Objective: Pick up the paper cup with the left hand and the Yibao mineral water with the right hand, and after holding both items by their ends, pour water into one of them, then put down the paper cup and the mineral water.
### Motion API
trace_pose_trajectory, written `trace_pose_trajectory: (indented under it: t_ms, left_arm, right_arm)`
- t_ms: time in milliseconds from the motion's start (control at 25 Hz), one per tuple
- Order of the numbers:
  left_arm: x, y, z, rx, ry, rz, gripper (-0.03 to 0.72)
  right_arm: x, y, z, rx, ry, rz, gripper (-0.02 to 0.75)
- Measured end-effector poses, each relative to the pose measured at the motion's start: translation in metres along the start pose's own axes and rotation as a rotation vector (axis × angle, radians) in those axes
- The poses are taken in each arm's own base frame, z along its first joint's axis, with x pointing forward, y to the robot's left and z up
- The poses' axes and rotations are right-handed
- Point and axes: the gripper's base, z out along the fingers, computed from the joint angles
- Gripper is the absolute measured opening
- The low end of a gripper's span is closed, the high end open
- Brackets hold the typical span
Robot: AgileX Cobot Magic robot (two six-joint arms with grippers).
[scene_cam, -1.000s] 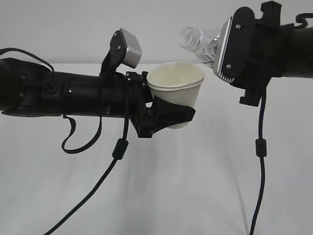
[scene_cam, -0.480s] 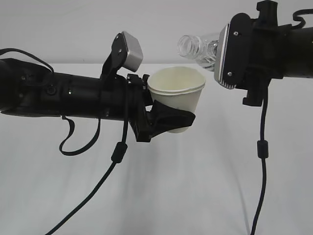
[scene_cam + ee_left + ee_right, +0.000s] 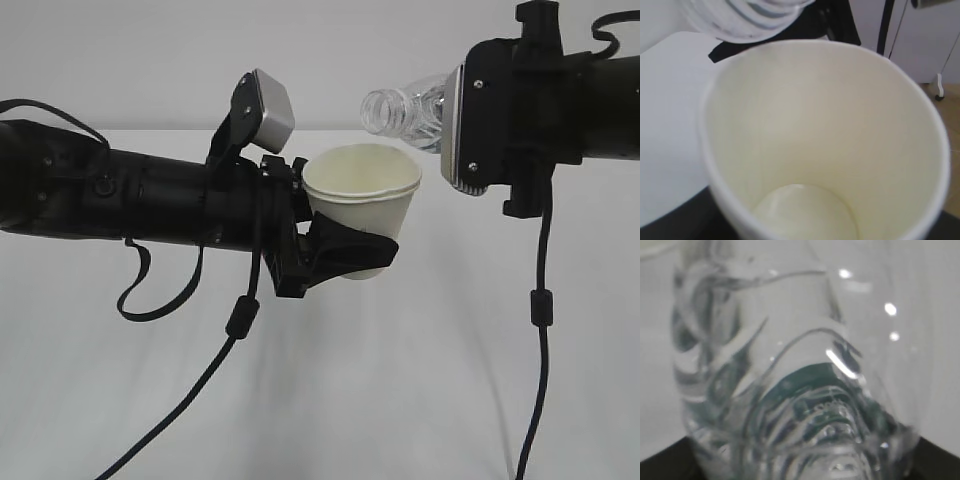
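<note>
My left gripper [image 3: 335, 250] is shut on the white paper cup [image 3: 362, 208] and holds it upright in the air at mid-frame. The cup's cream inside [image 3: 830, 145] fills the left wrist view and looks dry. My right gripper is hidden behind its grey plate [image 3: 470, 110] and holds the clear Yibao mineral water bottle [image 3: 405, 108] lying nearly level. The bottle's open mouth points left, just above and beyond the cup's right rim. The bottle's ribbed body [image 3: 790, 370] fills the right wrist view; its mouth also shows above the cup in the left wrist view [image 3: 745, 20].
A white table [image 3: 400, 400] lies well below both arms. Black cables [image 3: 540, 300] hang from the left arm [image 3: 235, 320] and the right arm. A plain grey wall stands behind.
The bottle has tipped down from mouth slightly up to nearly level, and the right arm has moved slightly. The left gripper with the cup has shifted a little right and down.
</note>
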Motion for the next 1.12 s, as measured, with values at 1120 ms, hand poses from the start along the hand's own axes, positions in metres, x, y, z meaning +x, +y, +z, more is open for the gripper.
trace_pose_trajectory:
  t_ms: [1120]
  left_arm:
    - [0.0006, -0.0035, -0.0001, 0.038, 0.006, 0.017, 0.463]
  right_arm:
    - [-0.0015, -0.0005, -0.0004, 0.005, -0.016, -0.18, 0.489]
